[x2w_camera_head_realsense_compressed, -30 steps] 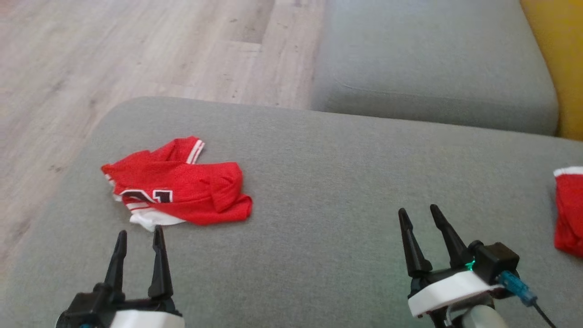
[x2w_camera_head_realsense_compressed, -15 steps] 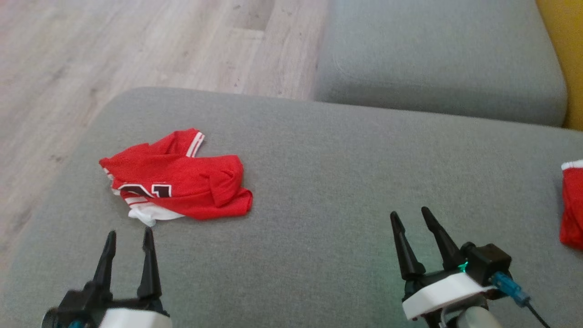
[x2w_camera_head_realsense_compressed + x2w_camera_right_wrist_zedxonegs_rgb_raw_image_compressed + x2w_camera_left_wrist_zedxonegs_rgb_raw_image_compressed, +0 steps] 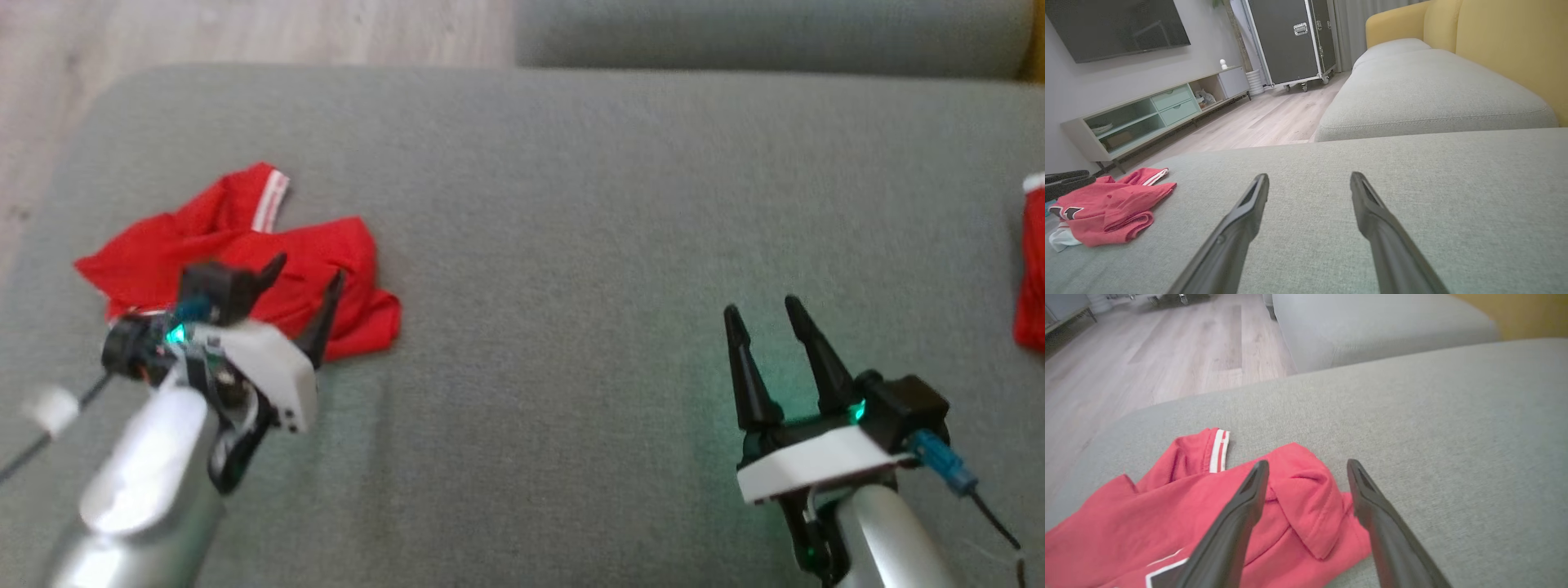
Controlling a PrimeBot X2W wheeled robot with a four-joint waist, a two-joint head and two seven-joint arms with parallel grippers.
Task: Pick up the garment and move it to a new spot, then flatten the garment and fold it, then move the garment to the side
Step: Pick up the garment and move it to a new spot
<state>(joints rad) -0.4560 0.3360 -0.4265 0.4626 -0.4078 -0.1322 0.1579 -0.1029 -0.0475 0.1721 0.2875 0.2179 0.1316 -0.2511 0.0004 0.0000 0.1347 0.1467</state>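
The garment (image 3: 233,245) is a crumpled red jersey with white trim, lying on the left part of the grey sofa cushion (image 3: 571,204). My left gripper (image 3: 307,273) hangs over its near right part, turned on its side and open, with nothing between the fingers. In the left wrist view the open left gripper (image 3: 1307,463) straddles a folded red lump of the garment (image 3: 1306,514) from above. My right gripper (image 3: 761,306) stands open over bare cushion at the right, far from the garment. In the right wrist view the right gripper (image 3: 1309,175) is open and the garment (image 3: 1110,208) lies far left.
A second red cloth (image 3: 1030,269) lies at the cushion's right edge. Wooden floor (image 3: 245,33) runs past the cushion's far left edge. Another grey cushion (image 3: 1429,94) and a yellow backrest (image 3: 1515,49) lie beyond. A low cabinet (image 3: 1155,114) and a black case (image 3: 1290,41) stand across the room.
The head camera has tilted down. My left arm has reached forward and rolled on its side, now over the garment. The right gripper has stayed about where it was.
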